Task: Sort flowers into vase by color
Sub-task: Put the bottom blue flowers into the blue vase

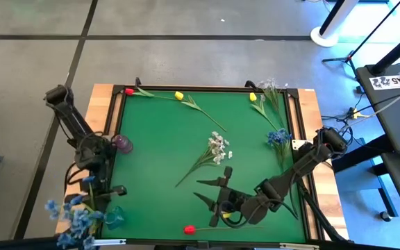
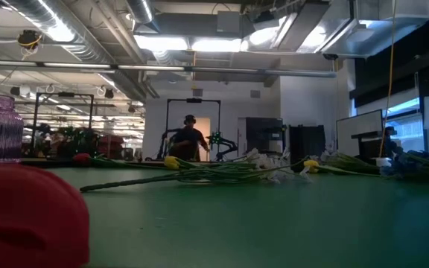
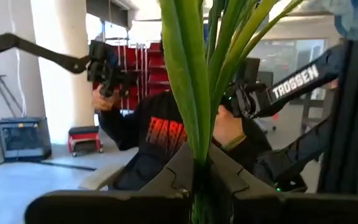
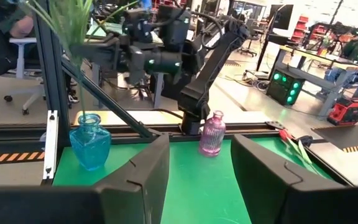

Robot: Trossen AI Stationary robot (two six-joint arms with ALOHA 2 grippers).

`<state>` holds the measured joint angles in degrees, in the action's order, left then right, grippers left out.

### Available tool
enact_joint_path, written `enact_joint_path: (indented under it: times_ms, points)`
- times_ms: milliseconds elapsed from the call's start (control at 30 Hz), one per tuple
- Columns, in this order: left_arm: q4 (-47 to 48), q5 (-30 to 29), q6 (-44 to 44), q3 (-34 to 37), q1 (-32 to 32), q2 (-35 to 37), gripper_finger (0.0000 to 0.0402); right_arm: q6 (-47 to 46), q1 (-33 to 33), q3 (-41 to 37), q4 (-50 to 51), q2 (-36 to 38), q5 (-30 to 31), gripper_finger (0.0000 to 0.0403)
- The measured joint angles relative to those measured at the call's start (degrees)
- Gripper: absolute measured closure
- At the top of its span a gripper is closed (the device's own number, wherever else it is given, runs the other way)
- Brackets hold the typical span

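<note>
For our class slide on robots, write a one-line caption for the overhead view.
Left gripper holds blue flowers over the blue vase; right gripper open above the green table.

The floor (image 1: 186, 21) is grey with dark lines. Long ceiling lamps (image 2: 192, 41) shine over a big workshop, where a person (image 2: 187, 141) stands near red shelves (image 3: 138, 65).

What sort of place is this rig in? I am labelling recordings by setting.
Most likely a robotics lab or workshop in an open industrial hall. The low view shows bare ceiling ducts and strip lights; the right wrist view shows work tables with equipment, and the left wrist view a person working handheld Trossen-marked arms.
</note>
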<state>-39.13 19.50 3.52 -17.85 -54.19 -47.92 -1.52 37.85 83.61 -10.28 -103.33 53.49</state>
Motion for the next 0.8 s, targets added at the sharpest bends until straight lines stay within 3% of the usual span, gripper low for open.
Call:
enact_joint_path:
  times_ms: [167,333,500,800]
  points:
    - [0.09,-5.79,-0.69,0.00,-1.47,-1.42,0.0388,0.03,0.00,0.00,0.07,-0.02,0.00,0.0233]
    - [0.39,-7.21,-0.63,0.00,-1.47,-1.42,0.0388,0.04,0.00,0.00,0.29,-0.03,0.00,0.0233]
    - [7.53,-14.24,5.77,0.00,-1.45,-0.49,0.0388,0.04,0.00,0.00,0.96,-0.04,0.00,0.0233]
    - [20.76,-13.92,13.55,0.00,-2.39,9.11,0.0383,0.24,-0.11,0.00,1.44,-0.06,0.03,0.0233]
